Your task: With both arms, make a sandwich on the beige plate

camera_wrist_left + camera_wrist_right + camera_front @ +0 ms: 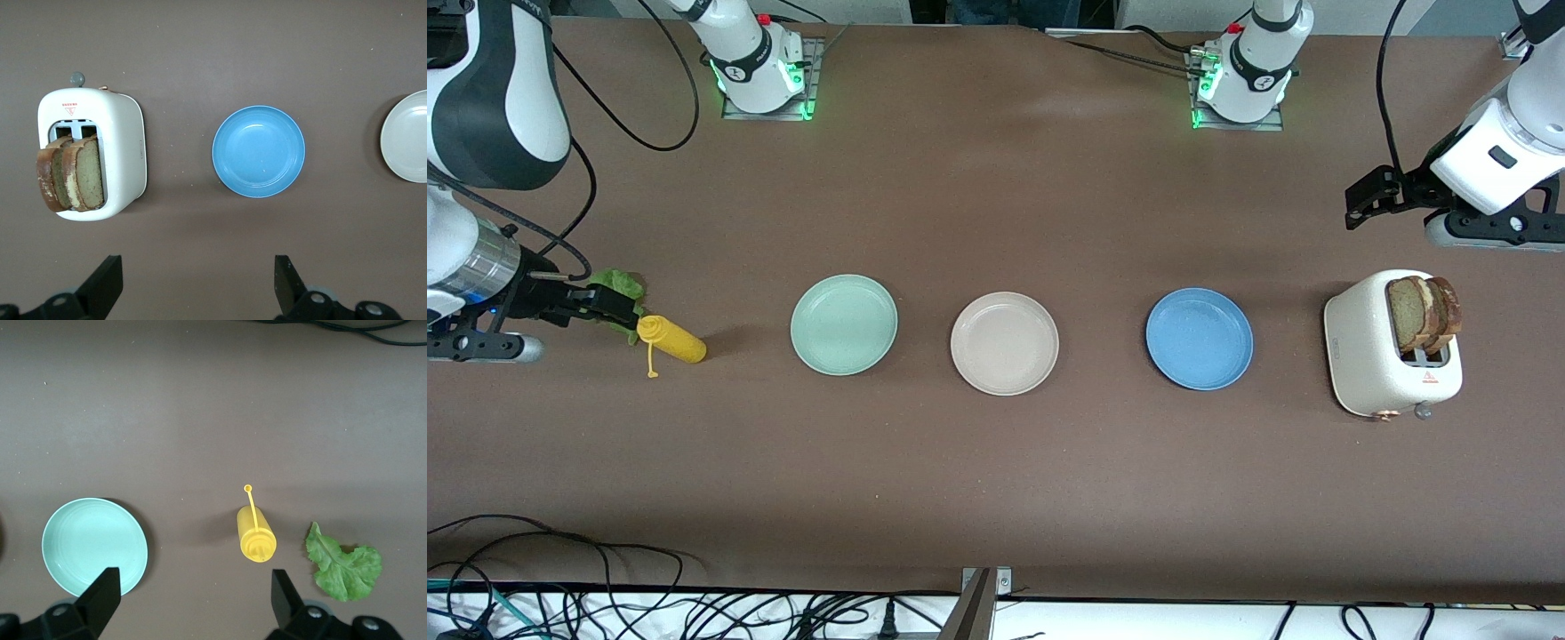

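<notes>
The beige plate (1004,343) (407,137) lies bare at the middle of the table. Two brown-crusted bread slices (1423,311) (70,173) stand in a white toaster (1360,356) (123,153) toward the left arm's end. A ruffled green lettuce leaf (624,284) (343,567) lies flat toward the right arm's end. My left gripper (1359,203) (198,280) hangs open over bare table beside the toaster, holding nothing. My right gripper (615,307) (193,593) is open too, up in the air by the lettuce, with nothing between its fingers.
A mint-green plate (844,324) (93,545) and a blue plate (1199,338) (259,151) flank the beige one. A yellow squeeze bottle (671,339) (256,535) stands beside the lettuce. Cables (605,604) trail along the table's front edge.
</notes>
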Action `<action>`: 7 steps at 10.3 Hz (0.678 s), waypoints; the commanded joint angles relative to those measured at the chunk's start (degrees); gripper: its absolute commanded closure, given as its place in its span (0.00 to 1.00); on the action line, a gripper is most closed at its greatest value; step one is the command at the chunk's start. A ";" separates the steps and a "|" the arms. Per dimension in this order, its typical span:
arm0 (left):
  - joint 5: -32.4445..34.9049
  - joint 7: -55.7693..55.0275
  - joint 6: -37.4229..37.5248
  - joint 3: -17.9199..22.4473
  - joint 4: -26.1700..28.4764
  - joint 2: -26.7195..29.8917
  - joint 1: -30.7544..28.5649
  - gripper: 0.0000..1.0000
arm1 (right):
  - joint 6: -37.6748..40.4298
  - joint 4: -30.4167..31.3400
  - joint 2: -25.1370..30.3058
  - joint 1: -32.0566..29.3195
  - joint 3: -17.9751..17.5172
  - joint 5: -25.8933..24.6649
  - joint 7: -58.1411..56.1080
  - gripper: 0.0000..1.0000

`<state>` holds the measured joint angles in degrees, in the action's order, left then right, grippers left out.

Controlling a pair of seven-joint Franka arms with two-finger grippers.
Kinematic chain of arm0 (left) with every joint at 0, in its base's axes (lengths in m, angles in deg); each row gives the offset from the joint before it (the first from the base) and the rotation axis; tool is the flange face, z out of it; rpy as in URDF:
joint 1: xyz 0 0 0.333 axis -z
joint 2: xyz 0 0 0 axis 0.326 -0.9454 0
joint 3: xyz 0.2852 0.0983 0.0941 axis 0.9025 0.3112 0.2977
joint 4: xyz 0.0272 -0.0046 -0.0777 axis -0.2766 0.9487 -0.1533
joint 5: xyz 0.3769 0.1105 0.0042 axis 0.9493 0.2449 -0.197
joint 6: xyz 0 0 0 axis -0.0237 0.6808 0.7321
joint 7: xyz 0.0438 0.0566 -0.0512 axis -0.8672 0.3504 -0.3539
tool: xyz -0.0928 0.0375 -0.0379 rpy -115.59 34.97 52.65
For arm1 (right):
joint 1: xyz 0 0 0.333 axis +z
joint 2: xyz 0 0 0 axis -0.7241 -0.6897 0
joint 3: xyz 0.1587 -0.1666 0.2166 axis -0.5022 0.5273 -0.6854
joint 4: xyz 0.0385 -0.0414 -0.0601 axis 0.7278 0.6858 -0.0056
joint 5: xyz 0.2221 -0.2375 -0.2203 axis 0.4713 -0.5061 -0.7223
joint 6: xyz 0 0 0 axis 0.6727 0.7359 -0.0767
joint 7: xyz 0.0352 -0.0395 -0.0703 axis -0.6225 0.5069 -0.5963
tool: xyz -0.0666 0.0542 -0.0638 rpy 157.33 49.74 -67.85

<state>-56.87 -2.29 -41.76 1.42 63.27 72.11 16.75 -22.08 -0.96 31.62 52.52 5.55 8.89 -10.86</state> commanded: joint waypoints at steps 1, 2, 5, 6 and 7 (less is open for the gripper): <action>-1.14 1.13 1.10 -0.09 -1.78 -0.75 -0.01 0.00 | 0.11 -0.75 -0.18 -0.23 -0.11 0.70 0.03 0.00; -1.14 1.13 1.10 -0.09 -1.78 -0.75 -0.01 0.00 | 0.11 -0.75 -0.18 -0.32 -0.11 0.70 -0.06 0.00; -1.14 1.13 1.10 -0.09 -1.78 -0.75 0.08 0.00 | 0.11 -0.75 -0.18 -0.14 -0.19 0.70 0.20 0.00; -1.14 1.13 1.27 -0.09 -1.78 -0.75 0.08 0.00 | 0.11 -0.75 -0.18 -0.23 -0.11 0.70 0.20 0.00; -1.14 1.13 1.28 -0.09 -1.78 -0.75 -0.01 0.00 | 0.11 -0.75 -0.18 -0.14 -0.19 0.79 0.20 0.00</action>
<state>-56.87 -2.29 -41.68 1.33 63.27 72.11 16.79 -22.08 -0.96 31.62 52.51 5.56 8.89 -10.86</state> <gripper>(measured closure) 0.000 0.000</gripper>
